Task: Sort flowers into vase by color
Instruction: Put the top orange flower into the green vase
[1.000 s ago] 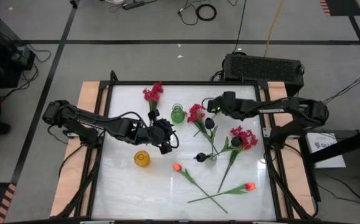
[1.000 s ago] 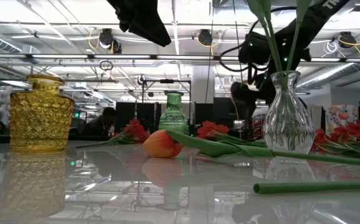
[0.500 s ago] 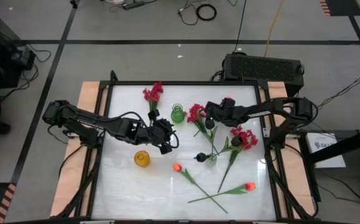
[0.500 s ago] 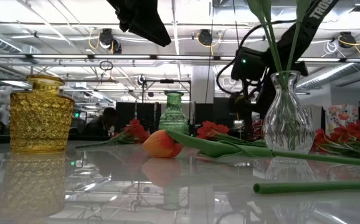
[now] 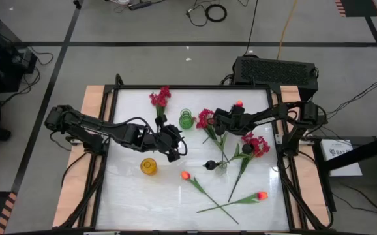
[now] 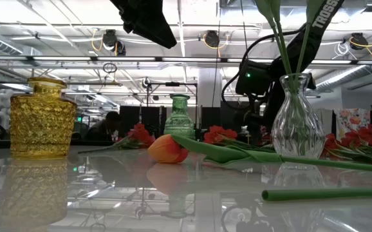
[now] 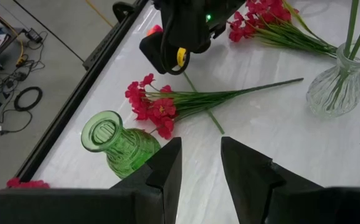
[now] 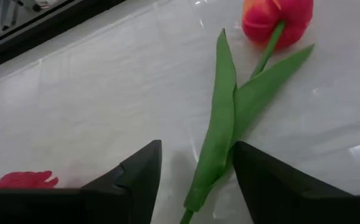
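- Came down over the last second: right gripper [image 8: 197, 149], now low near the far table edge, fingers apart on either side of an orange tulip [image 8: 277, 18] stem; no squeeze visible.
- Tulip: lying flat on the table; probably light, with a bendy stem and floppy leaves; best taken low on the bare stem, clear of the bud.
- Left gripper [image 7: 200, 146]: fingers parted, empty, hovering near the green vase [image 7: 121, 146].
- Table [image 5: 130, 196]: glossy white, likely slick.
- Beyond: workshop, ceiling lights.

Left tool [image 5: 175, 149] mid-table, fingers apart, empty; right tool [image 5: 216, 121] low, fingers parted.
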